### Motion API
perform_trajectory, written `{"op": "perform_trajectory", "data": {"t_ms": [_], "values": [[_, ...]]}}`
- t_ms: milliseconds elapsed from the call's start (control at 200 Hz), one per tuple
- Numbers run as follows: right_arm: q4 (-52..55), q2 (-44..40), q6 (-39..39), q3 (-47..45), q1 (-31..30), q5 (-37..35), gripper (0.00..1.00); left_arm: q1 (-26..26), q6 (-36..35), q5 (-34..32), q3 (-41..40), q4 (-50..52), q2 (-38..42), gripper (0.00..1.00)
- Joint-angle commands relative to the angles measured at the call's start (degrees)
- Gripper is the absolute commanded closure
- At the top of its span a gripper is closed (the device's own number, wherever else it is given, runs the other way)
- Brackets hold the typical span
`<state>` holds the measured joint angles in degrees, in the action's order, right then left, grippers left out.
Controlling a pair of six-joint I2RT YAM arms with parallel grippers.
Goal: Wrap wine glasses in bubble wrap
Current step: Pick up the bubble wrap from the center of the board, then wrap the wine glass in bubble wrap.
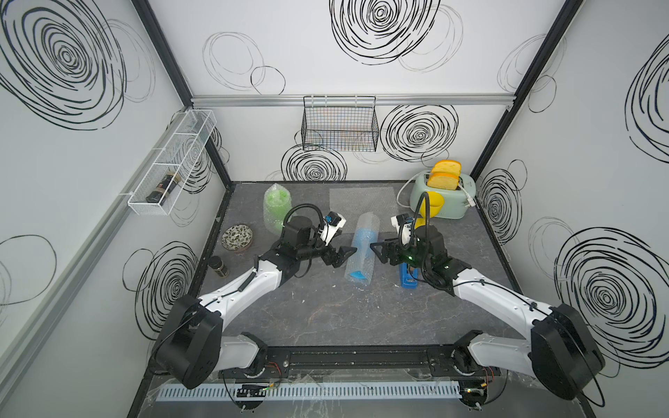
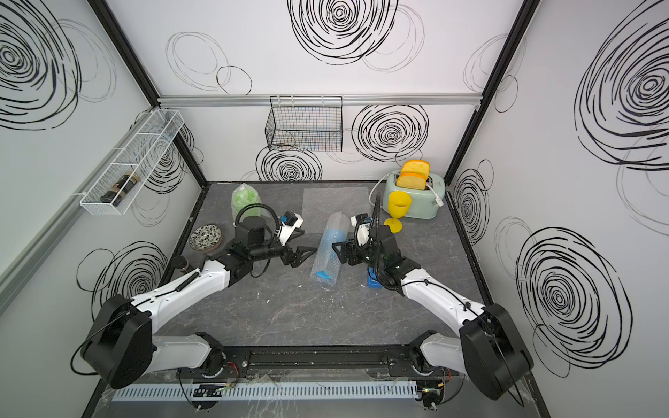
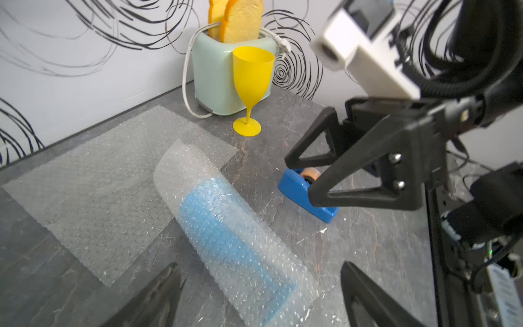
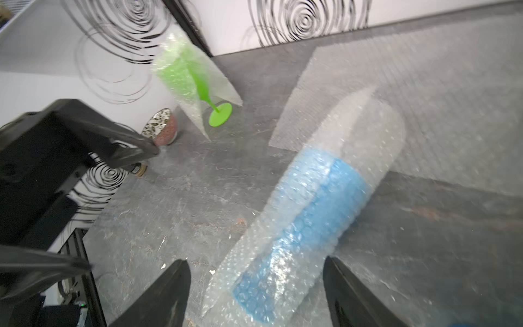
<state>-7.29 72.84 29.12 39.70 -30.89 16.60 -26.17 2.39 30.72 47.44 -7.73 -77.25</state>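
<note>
The wrapped blue goblet (image 1: 363,240) lies on its side on the tabletop (image 1: 325,311), long axis running from the robot toward the back wall, squarely between the left fingers (image 1: 346,251) and right fingers (image 1: 377,249), both pairs spread, empty, about equally near its flanks.

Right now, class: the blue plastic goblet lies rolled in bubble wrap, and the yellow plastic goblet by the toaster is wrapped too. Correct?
Not quite: the yellow plastic goblet by the pale green toaster stands unwrapped, as the left wrist view shows. The rest holds.
</note>
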Motion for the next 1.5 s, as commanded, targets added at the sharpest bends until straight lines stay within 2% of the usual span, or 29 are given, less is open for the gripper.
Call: {"op": "perform_trajectory", "data": {"t_ms": [0,165,365,445,520,655,866,1066,1176,1301,1381,1496], "values": [[10.3,5.12,12.99,4.52,-0.9,1.94,0.16,2.78,13.6,-1.6,2.38,9.7,-4.7,0.07],[14.69,15.84,14.06,11.26,-1.98,4.66,0.15,5.31,18.85,0.46,4.51,12.57,-11.34,0.08],[19.67,27.75,12.48,18.84,-3.26,3.45,0.14,7.02,18.22,-0.31,2.17,10.81,-8.86,0.09],[19.62,29.73,12.63,18.57,-3.43,2.77,0.22,7.34,17.74,-0.06,1.4,10.14,-7.5,0.09],[19.18,30.48,12.34,18.13,-3.35,3.0,0.36,7.76,17.07,0.17,1.01,9.97,-5.84,0.09],[16.17,29.57,12.43,15.96,-3.41,3.79,0.58,7.85,16.58,-0.32,-0.06,8.52,-5.01,0.1],[11.19,27.31,11.32,14.01,-3.34,5.06,0.78,8.25,16.74,0.48,0.46,8.45,-5.69,0.1],[-0.25,20.98,9.55,9.27,-3.74,6.28,0.95,10.59,17.83,6.31,2.25,5.13,-4.82,0.1],[-9.59,15.59,5.68,4.98,-4.44,5.26,1.0,12.15,17.54,10.65,4.7,3.63,-4.75,0.09],[-21.06,10.2,-4.41,-0.74,-6.86,2.85,1.0,12.67,14.42,14.79,5.03,-2.31,-2.91,0.05],[-29.18,8.79,-8.18,-4.53,-7.84,2.12,1.0,12.16,10.57,16.68,5.37,-5.47,-1.29,0.02],[-39.59,9.03,-10.83,-8.63,-8.25,3.85,0.99,12.11,6.39,19.13,7.89,-4.55,0.84,0.02]]}}
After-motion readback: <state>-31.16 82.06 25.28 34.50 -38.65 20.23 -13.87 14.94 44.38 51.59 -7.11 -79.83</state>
